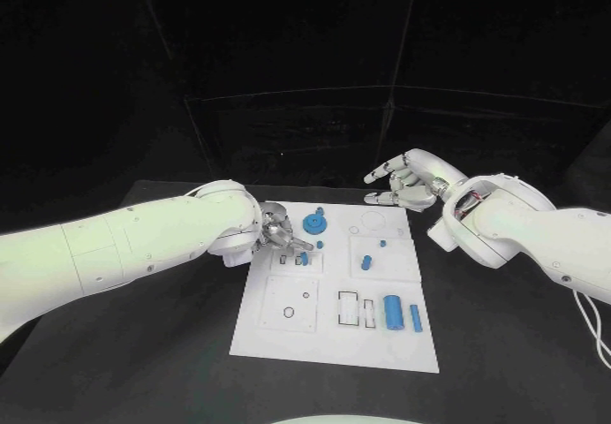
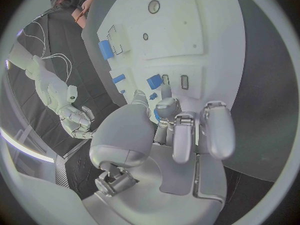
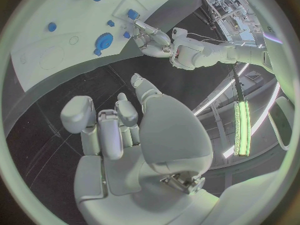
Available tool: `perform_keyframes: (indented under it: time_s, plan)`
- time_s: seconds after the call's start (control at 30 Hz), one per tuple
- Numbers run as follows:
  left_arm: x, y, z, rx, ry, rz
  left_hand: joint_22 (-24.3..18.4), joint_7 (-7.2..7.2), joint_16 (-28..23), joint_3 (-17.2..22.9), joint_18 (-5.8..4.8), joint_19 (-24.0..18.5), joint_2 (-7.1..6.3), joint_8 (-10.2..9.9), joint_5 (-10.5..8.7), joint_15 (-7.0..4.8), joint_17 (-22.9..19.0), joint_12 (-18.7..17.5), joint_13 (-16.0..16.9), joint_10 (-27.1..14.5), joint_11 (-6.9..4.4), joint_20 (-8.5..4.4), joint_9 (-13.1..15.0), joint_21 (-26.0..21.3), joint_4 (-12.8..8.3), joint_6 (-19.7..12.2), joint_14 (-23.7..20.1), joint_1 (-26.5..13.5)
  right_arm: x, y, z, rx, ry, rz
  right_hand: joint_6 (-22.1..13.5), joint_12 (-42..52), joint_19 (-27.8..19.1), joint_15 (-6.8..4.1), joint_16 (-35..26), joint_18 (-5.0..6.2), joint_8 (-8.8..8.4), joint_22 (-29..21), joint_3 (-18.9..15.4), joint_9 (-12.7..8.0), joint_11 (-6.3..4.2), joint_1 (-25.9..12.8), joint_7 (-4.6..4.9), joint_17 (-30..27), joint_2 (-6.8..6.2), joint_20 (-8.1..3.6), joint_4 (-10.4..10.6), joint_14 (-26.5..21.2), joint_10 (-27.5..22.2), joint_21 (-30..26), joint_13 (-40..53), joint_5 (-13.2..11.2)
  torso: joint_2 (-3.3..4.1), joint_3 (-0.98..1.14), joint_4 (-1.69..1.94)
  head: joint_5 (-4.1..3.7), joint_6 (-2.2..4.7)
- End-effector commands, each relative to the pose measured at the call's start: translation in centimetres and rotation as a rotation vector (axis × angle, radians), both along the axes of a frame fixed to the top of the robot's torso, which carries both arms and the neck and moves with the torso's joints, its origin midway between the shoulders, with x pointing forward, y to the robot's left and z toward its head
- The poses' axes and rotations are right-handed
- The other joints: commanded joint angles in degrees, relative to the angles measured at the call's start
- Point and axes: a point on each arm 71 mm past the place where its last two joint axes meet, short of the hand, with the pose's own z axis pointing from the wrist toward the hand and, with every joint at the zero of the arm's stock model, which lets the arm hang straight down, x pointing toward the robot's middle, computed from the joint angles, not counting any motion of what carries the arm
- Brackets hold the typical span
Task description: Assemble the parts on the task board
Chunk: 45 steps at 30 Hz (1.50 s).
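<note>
The white task board (image 1: 282,331) lies in the middle of the black table. My left hand (image 1: 282,234) hovers over its far left part with fingers bent and apart, nothing plainly held. Just past the fingertips (image 2: 165,92) sit a blue block (image 2: 154,81) and two small slots (image 2: 184,81). A blue gear-shaped part (image 1: 316,221) stands beside the hand. A blue peg (image 1: 365,261), a blue cylinder (image 1: 395,311) and a blue bar (image 1: 417,318) lie on the board's right half. My right hand (image 1: 405,181) hangs beyond the board's far edge, loosely open and empty.
Bare black table (image 1: 153,353) surrounds the board on every side. The board's near left corner holds a square plate with small holes (image 1: 290,305). A rectangular recess (image 1: 350,306) sits near the cylinder.
</note>
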Motion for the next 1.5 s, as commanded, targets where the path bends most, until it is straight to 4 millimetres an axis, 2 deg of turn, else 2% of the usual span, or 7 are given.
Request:
perform_keyframes:
  time_s: [0.03,0.3,0.73,1.5]
  plan:
    - [0.0,-0.1,-0.1,0.057,0.018,-0.007,0.12,-0.01,0.17,-0.44,-0.59,0.65,0.55,0.28,-0.15,-0.5,15.07,0.35,0.08,0.29,-0.08,-0.56,0.19,0.2,-0.02,-0.53,5.95,0.14,0.1,0.1,0.1,-0.028,-0.011,-0.003,0.3,-0.37,-0.46,-0.34,-0.25,0.87,0.24,-0.23,-0.39,-0.07,-0.04,-0.54,-0.01,1.95,-0.26,0.05,0.04,2.94,-0.1,-0.28,-0.26,0.29,0.04,0.01,0.09,-0.07,-0.22]
    - [0.1,-0.7,-0.3,0.082,0.035,-0.016,0.29,0.01,0.17,-0.55,-0.6,0.61,0.91,0.96,-0.12,-0.49,15.07,0.4,0.09,0.2,-0.06,-0.55,0.96,0.31,-0.36,-1.18,5.95,1.06,0.2,0.3,0.1,-0.038,-0.016,-0.004,0.18,-0.78,-0.73,-0.4,-0.52,0.99,0.26,-0.98,-0.48,-0.19,-0.08,-0.55,-0.04,1.56,-0.27,-0.01,0.03,2.86,-0.39,-0.69,-0.75,0.92,0.03,-0.05,0.12,-0.49,-0.45]
    - [0.2,-1.6,-0.4,0.088,0.043,-0.034,0.29,0.05,0.17,-0.59,-0.59,0.54,1.13,1.39,-0.1,-0.45,15.07,0.44,0.13,0.13,-0.03,-0.52,1.47,0.31,-0.57,-1.65,5.95,1.78,0.3,0.5,0.0,-0.044,-0.019,0.0,0.12,-1.17,-0.9,-0.44,-0.77,1.06,0.31,-1.53,-0.53,-0.28,-0.11,-0.51,-0.05,1.23,-0.27,-0.07,0.0,2.8,-0.65,-1.04,-1.22,1.73,0.04,-0.05,0.1,-0.38,-1.05]
    - [0.2,-2.6,-0.3,0.07,0.036,-0.059,0.57,0.07,0.17,0.3,-0.59,0.43,2.44,2.58,-0.07,-0.4,15.07,0.63,0.29,0.09,0.0,-0.43,2.84,0.45,-1.74,-2.54,5.95,4.46,0.4,0.9,-0.1,-0.051,-0.008,0.007,0.12,-1.16,-0.92,-0.45,-0.87,1.08,0.38,-1.7,-0.64,-0.32,-0.11,-0.73,-0.06,1.14,-0.25,-0.1,0.14,2.8,-0.59,-1.18,-1.24,2.02,0.04,-0.07,0.12,-0.52,-1.79]
